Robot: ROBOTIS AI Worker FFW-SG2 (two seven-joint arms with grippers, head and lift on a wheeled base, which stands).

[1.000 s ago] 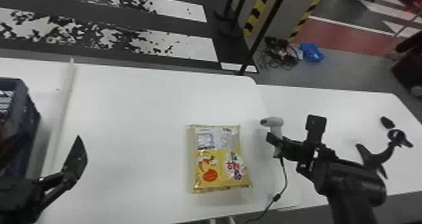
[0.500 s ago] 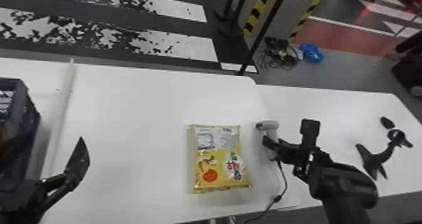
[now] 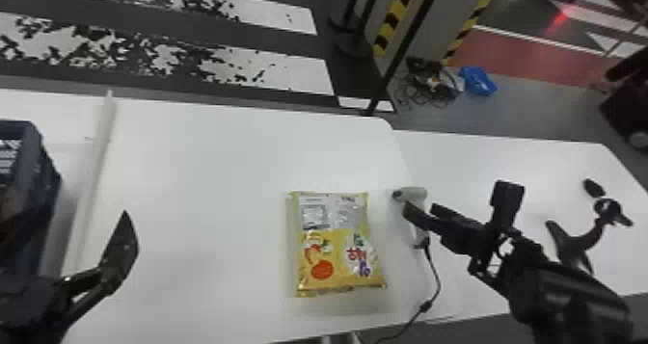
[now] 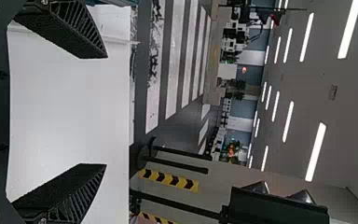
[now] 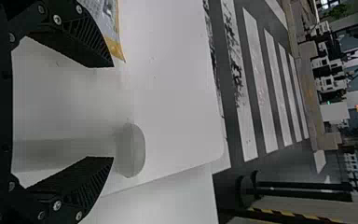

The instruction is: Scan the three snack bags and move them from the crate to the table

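A yellow snack bag [image 3: 337, 244] lies flat on the white table [image 3: 217, 184]; its corner [image 5: 115, 46] shows in the right wrist view. Just right of it is the pale scanner [image 3: 418, 218], whose rounded head [image 5: 131, 150] appears beyond the right fingertips. My right gripper [image 3: 422, 212] is beside the scanner's handle, and from its wrist the gripper [image 5: 113, 112] stands open. Over the table's left part is my left gripper [image 3: 119, 251]; seen from its wrist, the gripper [image 4: 106, 111] is open and holds nothing. The dark blue crate [image 3: 46, 174] sits at the far left.
A raised white strip [image 3: 94, 160] runs between crate and bag. The scanner's cable [image 3: 434, 280] trails off the front edge. A second white table [image 3: 482, 160] on the right carries a dark stand-like object [image 3: 586, 237]. A black pole [image 3: 405, 49] rises behind.
The scanner has shifted slightly left toward the bag. My right gripper first moved left with it, then its body drew back to the right and its fingers parted. The left arm has barely moved.
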